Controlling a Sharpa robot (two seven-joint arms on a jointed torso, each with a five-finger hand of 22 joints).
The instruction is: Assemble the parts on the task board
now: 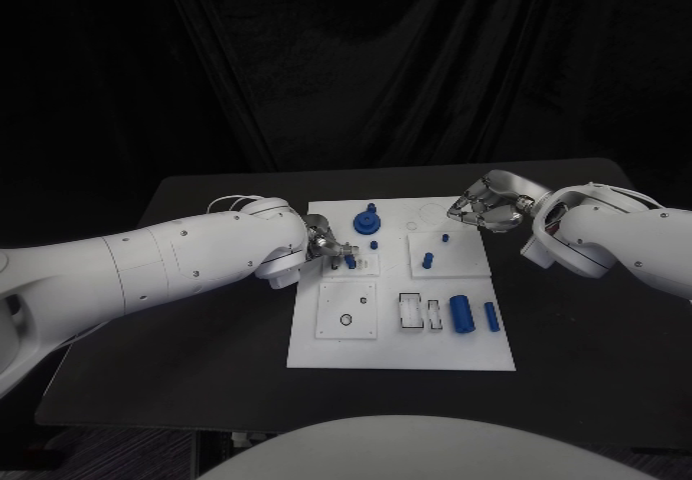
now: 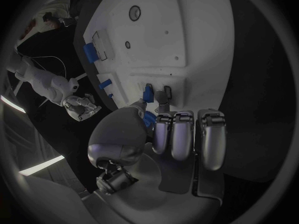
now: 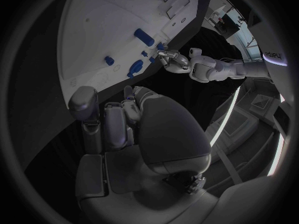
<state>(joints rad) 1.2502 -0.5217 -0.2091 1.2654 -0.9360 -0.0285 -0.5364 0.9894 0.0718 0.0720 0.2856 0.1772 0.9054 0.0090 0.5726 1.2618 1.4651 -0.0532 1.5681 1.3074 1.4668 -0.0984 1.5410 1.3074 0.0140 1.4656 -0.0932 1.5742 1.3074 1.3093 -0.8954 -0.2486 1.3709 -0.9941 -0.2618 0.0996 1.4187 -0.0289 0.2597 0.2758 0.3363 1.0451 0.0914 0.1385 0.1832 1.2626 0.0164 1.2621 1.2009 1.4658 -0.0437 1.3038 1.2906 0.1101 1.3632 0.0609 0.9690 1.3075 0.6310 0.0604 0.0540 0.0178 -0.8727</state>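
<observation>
The white task board [image 1: 325, 350] lies mid-table. My left hand [image 1: 329, 248] is at the board's left side, about halfway up. Its thumb and fingers [image 2: 163, 132] are slightly apart just above a recessed tile where a blue peg [image 2: 148, 92] stands. My right hand [image 1: 488, 210] hovers over the board's far right corner with its fingers [image 3: 115, 122] curled in; I see nothing in them. A blue round knob [image 1: 369, 220], a blue peg [image 1: 427, 260], a thick blue cylinder [image 1: 460, 312] and a slim blue bar [image 1: 492, 316] are on the board.
Open rectangular slots [image 1: 411, 308] sit beside the cylinder, and a ring hole [image 1: 346, 320] marks the near-left tile. Black table [image 1: 577, 360] surrounds the board, with free room at the front and right. My left forearm [image 1: 173, 265] crosses the table's left side.
</observation>
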